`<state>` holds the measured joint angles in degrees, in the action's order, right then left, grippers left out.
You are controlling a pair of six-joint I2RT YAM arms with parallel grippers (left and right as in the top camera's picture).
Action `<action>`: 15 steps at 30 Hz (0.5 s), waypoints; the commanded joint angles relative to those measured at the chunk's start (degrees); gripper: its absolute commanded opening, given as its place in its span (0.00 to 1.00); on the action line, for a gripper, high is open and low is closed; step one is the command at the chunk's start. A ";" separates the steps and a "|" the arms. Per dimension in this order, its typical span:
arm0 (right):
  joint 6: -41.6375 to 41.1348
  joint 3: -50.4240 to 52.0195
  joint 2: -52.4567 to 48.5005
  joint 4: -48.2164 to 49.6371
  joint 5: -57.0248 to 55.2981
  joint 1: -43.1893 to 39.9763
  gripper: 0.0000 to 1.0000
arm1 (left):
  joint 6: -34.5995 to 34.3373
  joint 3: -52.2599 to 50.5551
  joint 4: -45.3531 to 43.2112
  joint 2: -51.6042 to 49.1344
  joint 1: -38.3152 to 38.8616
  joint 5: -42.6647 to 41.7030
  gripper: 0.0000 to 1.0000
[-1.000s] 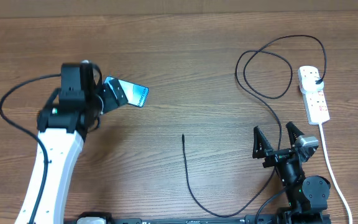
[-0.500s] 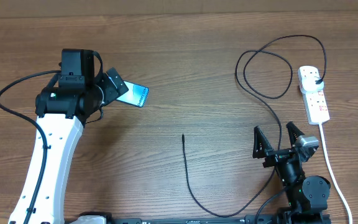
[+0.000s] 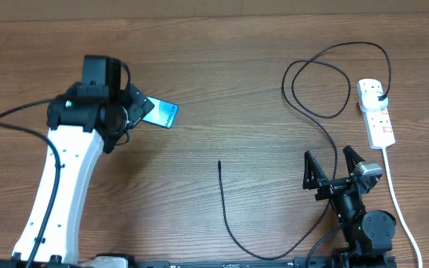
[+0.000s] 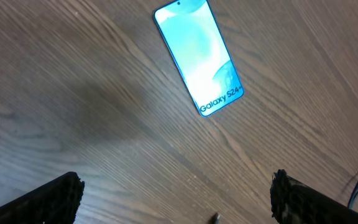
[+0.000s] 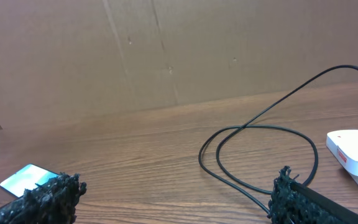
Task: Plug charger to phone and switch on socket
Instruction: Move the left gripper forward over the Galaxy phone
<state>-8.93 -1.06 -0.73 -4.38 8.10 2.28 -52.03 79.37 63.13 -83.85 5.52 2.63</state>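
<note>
Overhead: left gripper (image 3: 138,112) jaws wide apart over the phone's (image 3: 164,114) left end; right gripper (image 3: 332,165) jaws apart, empty. Charger (image 3: 221,182) tip lies free mid-scene, plug sits in socket (image 3: 382,126) far right. Left wrist: phone lit, lying flat, untouched. Right wrist: cable loop ahead, socket at right edge

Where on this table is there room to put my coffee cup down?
The widest bare wood is the middle of the table, between the phone and the charger loops. The near patch between the left arm and the charger's loose end is free too. The right side is crowded: loops, socket and the open right gripper.
</note>
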 commanded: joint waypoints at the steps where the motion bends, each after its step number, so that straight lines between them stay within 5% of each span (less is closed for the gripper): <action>1: 0.39 0.57 0.57 0.15 -0.55 0.28 1.00 | -6.05 8.02 3.39 -4.92 1.29 2.82 1.00; 15: 0.39 0.57 0.57 0.15 -0.55 0.28 1.00 | -17.57 23.15 10.99 -21.49 1.38 -2.82 1.00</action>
<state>-8.95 -1.06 -0.73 -4.38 8.08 2.28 -65.36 100.14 73.93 -102.89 6.68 1.98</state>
